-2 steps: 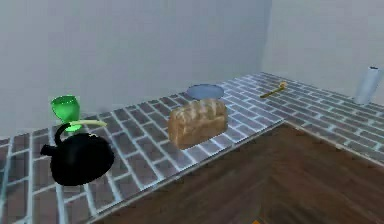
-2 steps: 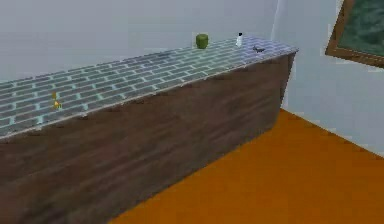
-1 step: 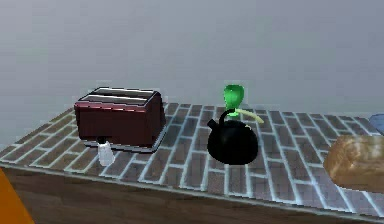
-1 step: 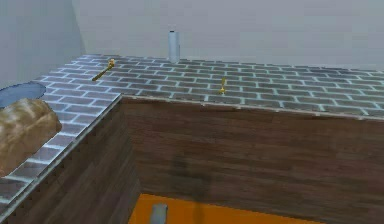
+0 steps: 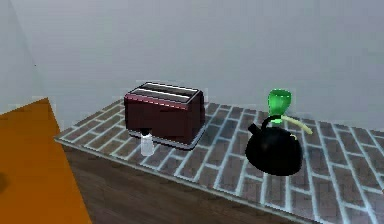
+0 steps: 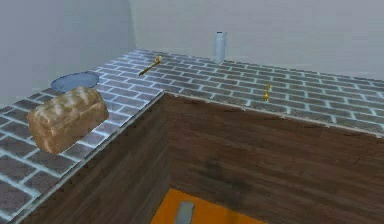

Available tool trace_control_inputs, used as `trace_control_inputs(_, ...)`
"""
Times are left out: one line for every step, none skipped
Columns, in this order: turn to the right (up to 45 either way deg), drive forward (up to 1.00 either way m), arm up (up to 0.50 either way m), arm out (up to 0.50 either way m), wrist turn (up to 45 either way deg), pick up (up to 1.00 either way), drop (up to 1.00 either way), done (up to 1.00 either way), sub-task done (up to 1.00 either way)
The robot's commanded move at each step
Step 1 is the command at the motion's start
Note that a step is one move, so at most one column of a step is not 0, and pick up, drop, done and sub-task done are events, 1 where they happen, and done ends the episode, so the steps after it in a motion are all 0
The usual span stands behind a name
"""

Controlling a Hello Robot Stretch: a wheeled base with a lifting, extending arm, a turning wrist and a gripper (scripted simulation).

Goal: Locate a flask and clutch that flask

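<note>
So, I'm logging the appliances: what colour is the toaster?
The toaster is dark red; the forward view shows it best.

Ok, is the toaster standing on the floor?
No, the toaster stands on the brick-tiled counter, left of the black kettle.

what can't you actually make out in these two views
Forward view: green thing, its base hidden behind the black kettle; flask or not, unclear.
Forward view: pale blob before the toaster, too small to name.
Arm side view: white upright thing on the far counter, too small.
</note>
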Motion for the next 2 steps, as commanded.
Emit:
trace_control_inputs(0.0, 0.00, 0.08, 0.00, 0.0, 0.00, 0.00, 0.00, 0.00)
trace_control_inputs(0.0, 0.00, 0.00, 0.44, 0.0, 0.00, 0.00, 0.00, 0.00)
